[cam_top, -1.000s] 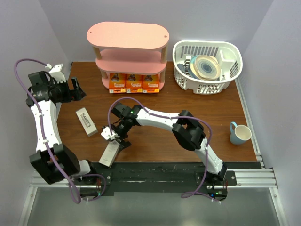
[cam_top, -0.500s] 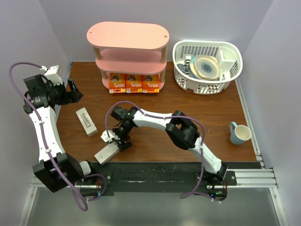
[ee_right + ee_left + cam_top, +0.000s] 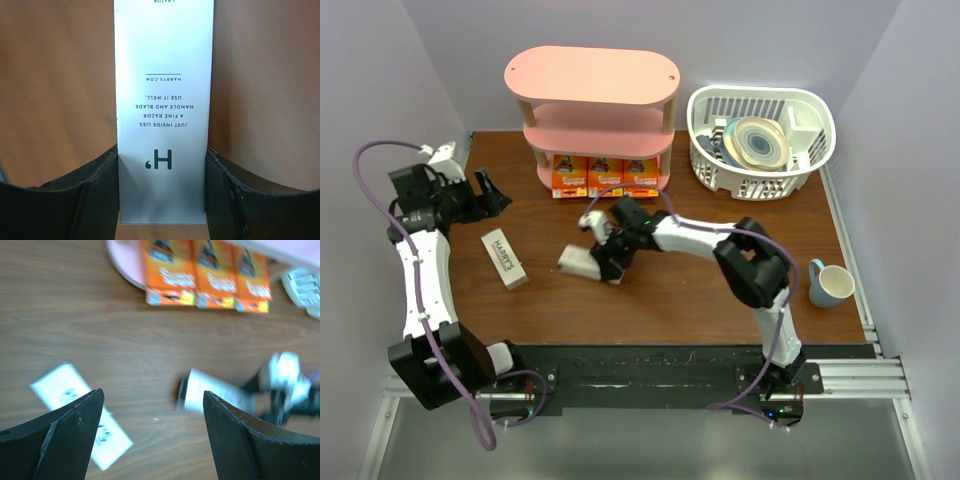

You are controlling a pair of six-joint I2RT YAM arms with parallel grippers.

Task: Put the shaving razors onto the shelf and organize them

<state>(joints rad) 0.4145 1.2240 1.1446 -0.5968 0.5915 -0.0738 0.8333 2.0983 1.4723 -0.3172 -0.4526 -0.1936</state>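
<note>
Wooden table [image 3: 670, 300], lilac walls [image 3: 770, 40], grey box [image 3: 578, 262] in right jaws

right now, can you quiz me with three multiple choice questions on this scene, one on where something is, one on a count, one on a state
1. On which level of the pink shelf do the orange packs stand?
A) top board
B) middle tier
C) bottom tier

2. How many orange packs are there?
A) two
B) three
C) five

3. What is the state of the right pincer?
A) open and empty
B) shut on an orange pack
C) shut on a whitish box

Answers:
1 C, the top view shows them in a row beneath the two upper boards.
2 B, three stand side by side.
3 C, the right wrist view shows it clamping the box from both sides.
</note>
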